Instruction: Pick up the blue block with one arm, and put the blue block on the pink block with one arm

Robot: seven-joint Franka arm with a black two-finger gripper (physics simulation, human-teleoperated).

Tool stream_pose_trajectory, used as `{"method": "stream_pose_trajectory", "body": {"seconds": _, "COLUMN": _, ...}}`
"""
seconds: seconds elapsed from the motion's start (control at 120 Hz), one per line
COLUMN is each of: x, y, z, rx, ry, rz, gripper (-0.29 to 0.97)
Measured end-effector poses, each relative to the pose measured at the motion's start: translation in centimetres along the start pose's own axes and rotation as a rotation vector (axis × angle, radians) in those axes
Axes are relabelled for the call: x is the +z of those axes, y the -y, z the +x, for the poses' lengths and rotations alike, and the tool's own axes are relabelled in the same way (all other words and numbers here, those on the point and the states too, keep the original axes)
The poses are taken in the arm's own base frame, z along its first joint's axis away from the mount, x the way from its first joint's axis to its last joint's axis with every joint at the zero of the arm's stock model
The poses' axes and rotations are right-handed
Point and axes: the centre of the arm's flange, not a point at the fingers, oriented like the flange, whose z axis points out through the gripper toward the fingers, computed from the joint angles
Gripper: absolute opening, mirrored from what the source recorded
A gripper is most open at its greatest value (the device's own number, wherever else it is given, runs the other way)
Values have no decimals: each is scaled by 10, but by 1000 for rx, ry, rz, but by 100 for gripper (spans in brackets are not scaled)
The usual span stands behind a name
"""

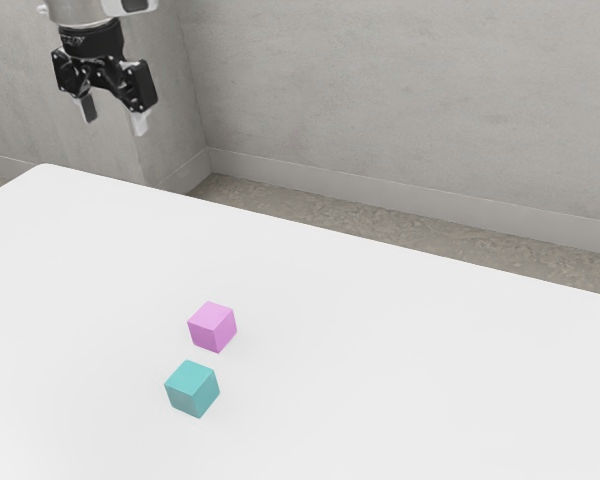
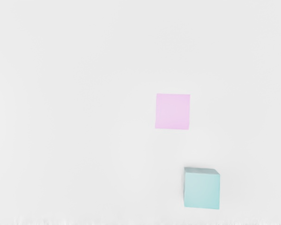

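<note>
1. Exterior view: the gripper (image 1: pixel 112 118) hangs high over the table's (image 1: pixel 430 350) far corner, at about 11 o'clock from the blocks. Its jaws are spread, with nothing between them.
2. The blue block (image 1: pixel 191 388), teal in tint, sits flat on the table at roughly 7 o'clock of the pink block (image 1: pixel 212 326). It is just beside it but not touching.
3. The exterior view also takes in a grey wall (image 1: pixel 400 90) and a floor strip (image 1: pixel 400 225) beyond the table edge.
4. Wrist view, looking straight down: the pink block (image 2: pixel 172 111) presents its top face square-on. The blue block (image 2: pixel 202 188) shows its top plus a sliver of one side. Bare white table (image 2: pixel 61 117) lies between them.
</note>
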Motion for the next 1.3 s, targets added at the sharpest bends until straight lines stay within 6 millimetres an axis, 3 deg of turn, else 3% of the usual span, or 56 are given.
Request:
{"method": "stream_pose_trajectory", "body": {"seconds": 0.15, "x": 2, "y": 0, "z": -2, "rx": -4, "ry": 19, "rz": 3, "gripper": 68}}
{"method": "stream_pose_trajectory", "body": {"seconds": 0.242, "x": -77, "y": 5, "z": -15, "rx": -20, "ry": -107, "rz": -8, "gripper": 68}}
{"method": "stream_pose_trajectory", "body": {"seconds": 0.317, "x": -100, "y": 4, "z": -26, "rx": -20, "ry": -121, "rz": -19, "gripper": 68}}
{"method": "stream_pose_trajectory", "body": {"seconds": 0.558, "x": -76, "y": -8, "z": -13, "rx": 0, "ry": -22, "rz": -38, "gripper": 68}}
{"method": "stream_pose_trajectory", "body": {"seconds": 0.733, "x": -75, "y": -12, "z": -22, "rx": 7, "ry": -10, "rz": -49, "gripper": 68}}
{"method": "stream_pose_trajectory", "body": {"seconds": 0.85, "x": -12, "y": -16, "z": -39, "rx": 17, "ry": 67, "rz": -68, "gripper": 68}}
{"method": "stream_pose_trajectory", "body": {"seconds": 0.925, "x": 49, "y": -26, "z": -37, "rx": 28, "ry": 109, "rz": -72, "gripper": 68}}
{"method": "stream_pose_trajectory", "body": {"seconds": 1.033, "x": 109, "y": -39, "z": -30, "rx": 41, "ry": 101, "rz": -76, "gripper": 68}}
{"method": "stream_pose_trajectory", "body": {"seconds": 1.167, "x": 157, "y": -50, "z": -36, "rx": 49, "ry": 72, "rz": -90, "gripper": 68}}
{"method": "stream_pose_trajectory", "body": {"seconds": 1.3, "x": 191, "y": -60, "z": -42, "rx": 57, "ry": 47, "rz": -99, "gripper": 68}}
